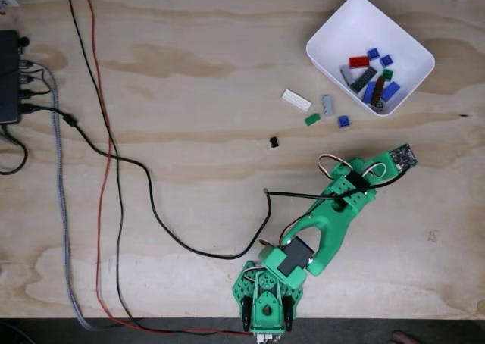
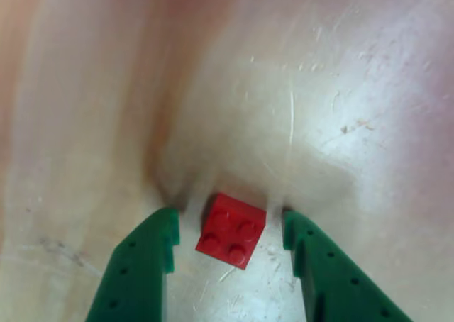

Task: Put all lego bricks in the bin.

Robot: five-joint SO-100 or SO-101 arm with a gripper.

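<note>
While a small red brick (image 2: 231,230) lay flat on the table between the two green fingers (image 2: 145,265) in the other view, studs up and turned a little askew, it touched neither of them; the gripper (image 2: 230,240) was only partly open, with narrow gaps on both sides of the brick, and held nothing. Such a brick was likely light, hard and smooth-sided, so it would probably slide or twist rather than give; I judged the best hold to be across two opposite flat sides, low down, after squaring the fingers to its tilt, since a pinch on the corners could flick it away.

In the fixed view the white bin (image 1: 331,27) sat toward the upper right of the table (image 1: 189,71) and already held a heap of bricks (image 1: 370,77) in red, blue, grey, green and brown. Just outside the bin, below and to its left, four more lay close together: a white plate (image 1: 296,100), a grey brick (image 1: 327,105), a small green one (image 1: 311,119) and a small blue one (image 1: 343,120); a tiny black piece (image 1: 273,142) lay farther from the bin, apart from these. The green arm (image 1: 326,223) reached up from the table's lower edge toward the bin, and black and red cables (image 1: 106,147) ran far to the bin's left.
</note>
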